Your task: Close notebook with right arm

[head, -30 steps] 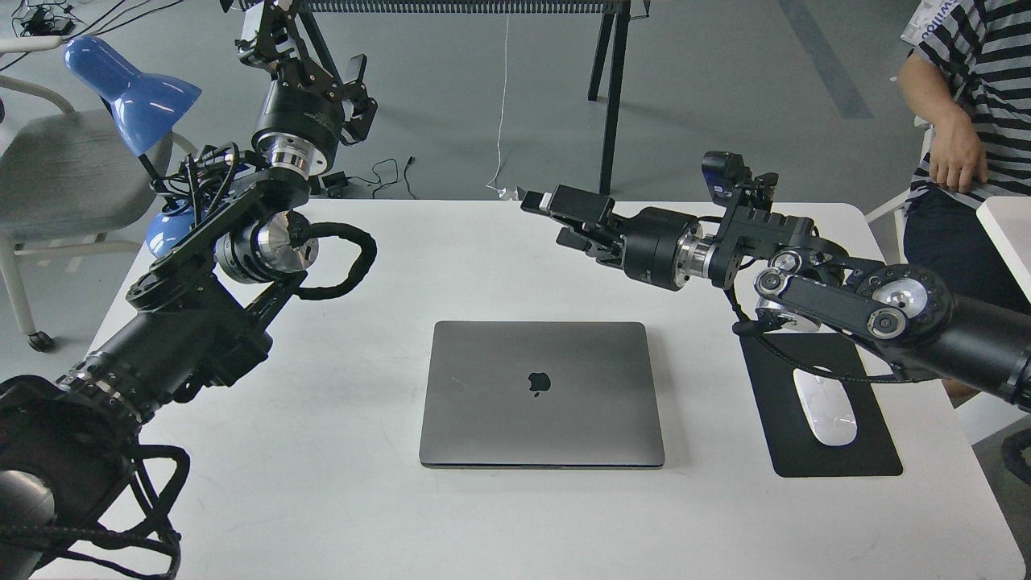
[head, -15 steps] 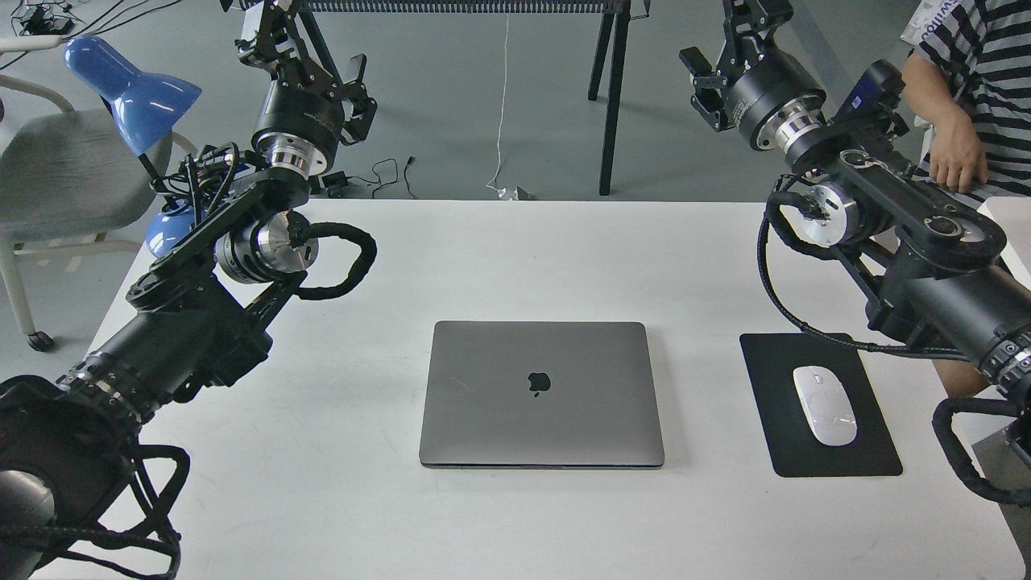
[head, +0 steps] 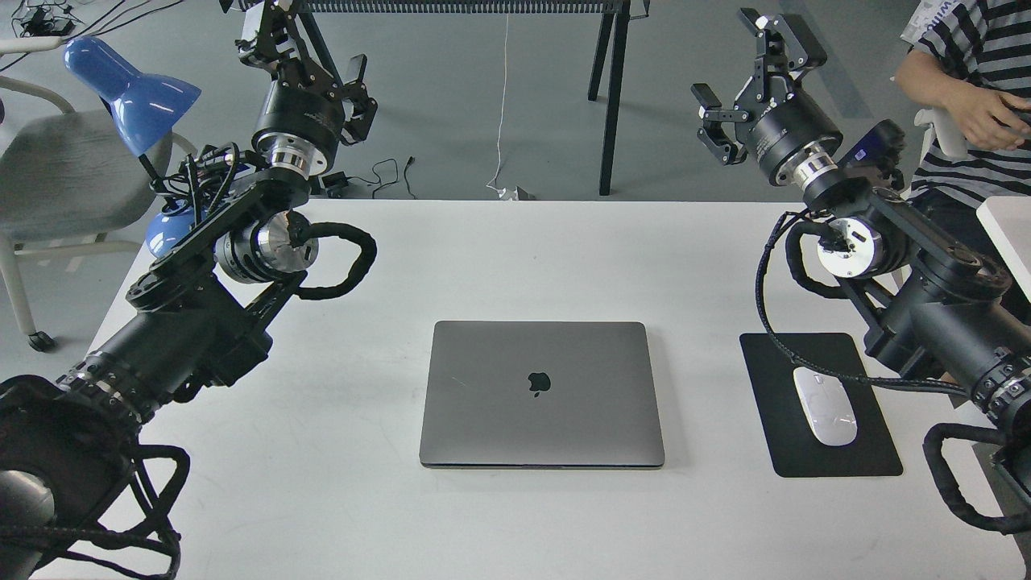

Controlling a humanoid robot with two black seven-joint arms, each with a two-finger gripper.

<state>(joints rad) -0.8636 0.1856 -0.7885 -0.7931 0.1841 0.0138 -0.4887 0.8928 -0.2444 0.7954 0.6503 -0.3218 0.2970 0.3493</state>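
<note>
The notebook (head: pixel 541 393) is a space-grey laptop lying shut and flat in the middle of the white table (head: pixel 499 250), its lid with the black apple logo facing up. My right arm (head: pixel 902 282) is raised at the right. Its gripper (head: pixel 747 80) is open and empty, pointing about level and away, high above the table's far right edge and well clear of the notebook. My left arm (head: pixel 209 266) is raised at the left. Its gripper (head: pixel 310 60) is open and empty above the table's far left corner.
A black mouse pad (head: pixel 830 451) with a white mouse (head: pixel 825 405) lies right of the notebook, under my right arm. A blue desk lamp (head: pixel 133 89) stands at the far left. A person in a striped shirt (head: pixel 979 97) sits beyond the right corner.
My right arm swung from behind the notebook, well above the table, up and to the right; its gripper now points about level and away. The notebook stayed shut and still. The left arm has not moved.
</note>
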